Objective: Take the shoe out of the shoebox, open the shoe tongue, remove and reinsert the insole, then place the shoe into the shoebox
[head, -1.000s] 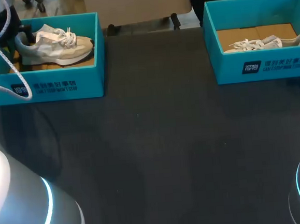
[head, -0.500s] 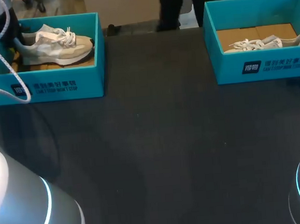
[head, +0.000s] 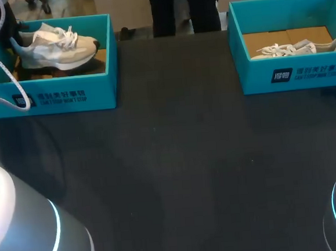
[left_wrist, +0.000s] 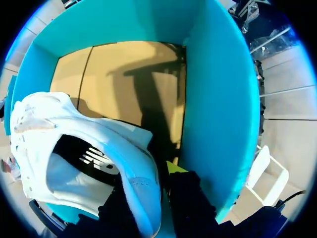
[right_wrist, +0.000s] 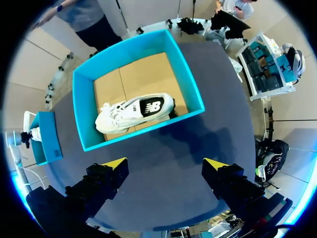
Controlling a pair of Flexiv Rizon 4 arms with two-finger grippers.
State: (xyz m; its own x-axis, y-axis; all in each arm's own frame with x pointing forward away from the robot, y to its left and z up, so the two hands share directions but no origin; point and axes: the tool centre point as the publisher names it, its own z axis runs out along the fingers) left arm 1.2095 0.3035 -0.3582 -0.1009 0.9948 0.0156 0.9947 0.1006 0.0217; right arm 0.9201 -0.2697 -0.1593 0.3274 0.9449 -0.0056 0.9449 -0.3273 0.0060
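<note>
Shoe (head: 57, 44) movement is the news: over the last 1 s it has risen off the cardboard floor of the left shoebox (head: 55, 96) and slid toward the box's outer end wall. Its toe now sits higher, and a strip of bare floor shows beneath it. In the head view it is airborne but within the box's outline, not yet clear of the walls.

The left gripper (head: 6, 30) carries it by the heel. In the left wrist view the heel collar of the shoe (left_wrist: 84, 148) sits pinched in the left gripper (left_wrist: 146, 186), which is closed on it from 2 sides, with 1 yellow tip showing close to the box wall.

I judge step 1, taking the shoe out, to be underway and the grasp sound enough to bear the weight. A heel-only hold lets the toe droop, so clearing the rim is the point to watch.

Further out, the dark table (head: 182, 159) is as it was, as are the second shoebox (head: 292, 75) and the second shoe (head: 299, 48) lying flat inside it. The right gripper (right_wrist: 166, 166) hangs above the table short of that box, fingers spread wide and holding nothing.
</note>
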